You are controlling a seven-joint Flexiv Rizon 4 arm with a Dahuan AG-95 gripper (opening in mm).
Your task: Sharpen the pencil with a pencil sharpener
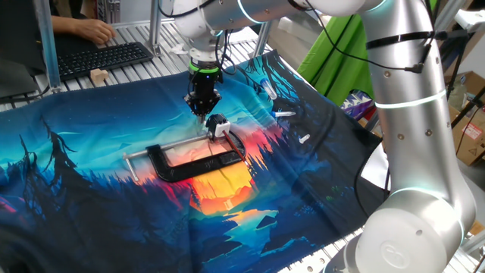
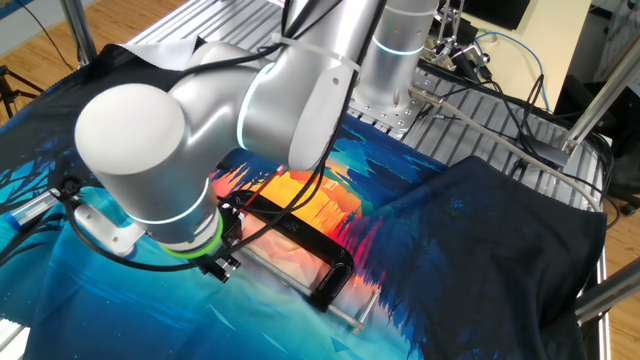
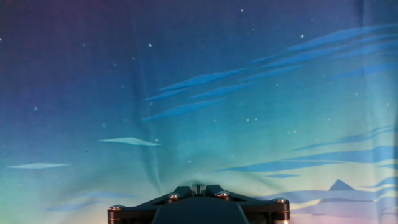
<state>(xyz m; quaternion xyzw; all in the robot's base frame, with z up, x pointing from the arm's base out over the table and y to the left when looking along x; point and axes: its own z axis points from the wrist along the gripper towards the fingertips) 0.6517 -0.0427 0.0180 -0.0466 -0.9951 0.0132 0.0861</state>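
Hand (image 1: 203,111) fully closed, pointing down just beside the pencil sharpener (image 1: 220,127)

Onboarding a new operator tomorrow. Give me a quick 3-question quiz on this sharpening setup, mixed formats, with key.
1. True or false: the gripper is open wide.
2. Which item lies flat on the printed cloth with the pencil sharpener at its end? A) keyboard B) black C-clamp C) green bag
3. Fill in: in the fixed view showing the keyboard, the gripper points ____ just beside the sharpener.

Key:
1. False: the jaws are shut. The hand view shows only cloth past them, and they do not pinch the pencil.
2. B, the black C-clamp.
3. Down.
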